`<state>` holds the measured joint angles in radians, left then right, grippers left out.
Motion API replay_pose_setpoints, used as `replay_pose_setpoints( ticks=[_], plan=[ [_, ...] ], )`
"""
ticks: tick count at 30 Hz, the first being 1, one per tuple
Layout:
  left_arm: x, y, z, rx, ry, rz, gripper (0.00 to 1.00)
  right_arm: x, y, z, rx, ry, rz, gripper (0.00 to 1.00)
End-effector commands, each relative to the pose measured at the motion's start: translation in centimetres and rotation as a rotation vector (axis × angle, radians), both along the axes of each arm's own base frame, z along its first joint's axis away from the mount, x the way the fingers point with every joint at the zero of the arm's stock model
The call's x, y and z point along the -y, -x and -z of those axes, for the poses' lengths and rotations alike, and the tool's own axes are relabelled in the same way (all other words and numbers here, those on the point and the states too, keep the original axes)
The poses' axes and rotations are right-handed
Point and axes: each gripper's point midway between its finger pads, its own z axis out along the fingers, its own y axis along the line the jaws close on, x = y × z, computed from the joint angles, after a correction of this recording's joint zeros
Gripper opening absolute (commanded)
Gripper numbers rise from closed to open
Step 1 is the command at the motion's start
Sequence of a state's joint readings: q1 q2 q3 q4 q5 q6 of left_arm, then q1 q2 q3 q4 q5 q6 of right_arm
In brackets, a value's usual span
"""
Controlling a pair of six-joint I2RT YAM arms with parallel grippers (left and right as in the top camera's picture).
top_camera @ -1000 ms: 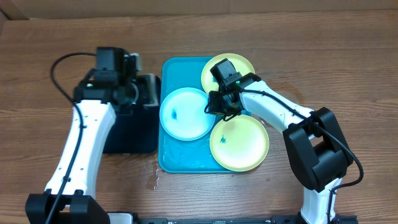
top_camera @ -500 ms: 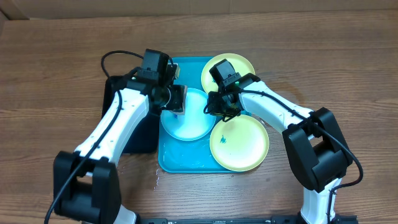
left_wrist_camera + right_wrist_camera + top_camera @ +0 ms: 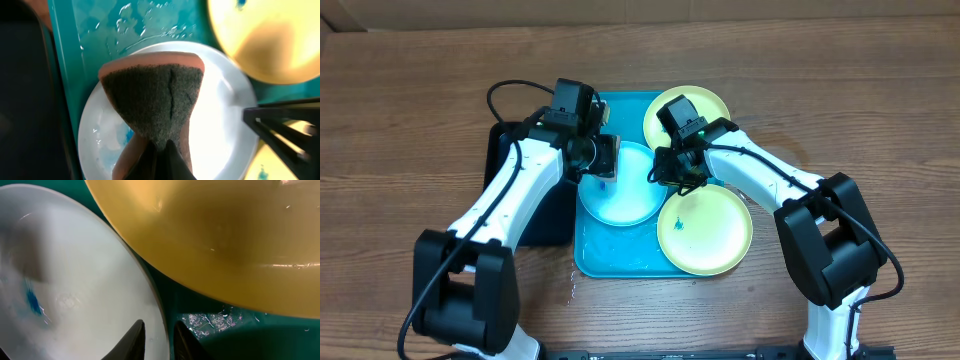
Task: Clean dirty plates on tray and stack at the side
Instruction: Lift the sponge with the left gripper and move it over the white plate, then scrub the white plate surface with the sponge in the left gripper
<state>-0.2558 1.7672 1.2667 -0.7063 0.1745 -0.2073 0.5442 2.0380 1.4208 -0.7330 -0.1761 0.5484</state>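
The left pincer (image 3: pixel 605 166) is clamping a sponge (image 3: pixel 155 100) tightly, its jaws drawn in on the dark scouring face so that the orange side is pointing down at the light blue plate (image 3: pixel 625 205). That hold is putting the orange side against the plate's left half, where a blue smudge (image 3: pixel 32 300) is showing on the wet surface.

The right pincer (image 3: pixel 670 172) is straddling the same plate's right rim, one finger inside and one outside, narrowed onto the edge. It seems to be pinning the plate so it is not sliding under the sponge.

The plate is lying in the tray (image 3: pixel 610 258), which is catching the water. Two yellow-green plates (image 3: pixel 710 235) are sitting along the tray's right side, the far one overlapping the light blue plate's rim, the near one bearing its own smudge. A black tray (image 3: pixel 535 215) is resting on the tabletop (image 3: pixel 400 100) just beside the turquoise one.
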Motion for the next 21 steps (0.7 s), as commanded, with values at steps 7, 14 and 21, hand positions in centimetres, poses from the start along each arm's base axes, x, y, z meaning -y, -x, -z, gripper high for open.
replay_pose_setpoints(
  ticks=[7, 14, 21],
  plan=[
    [-0.2, 0.4, 4.0, -0.103, -0.041, -0.019, 0.04, -0.1, 0.3, 0.7, -0.013, 0.007, -0.004, 0.12],
    [-0.3, 0.9, 4.7, -0.141, -0.045, -0.041, 0.04, -0.1, 0.3, 0.7, -0.013, 0.007, -0.004, 0.04],
    [0.3, 1.0, 4.1, -0.156, -0.012, -0.032, 0.04, -0.1, 0.3, 0.7, -0.013, 0.007, -0.004, 0.04]
  ],
)
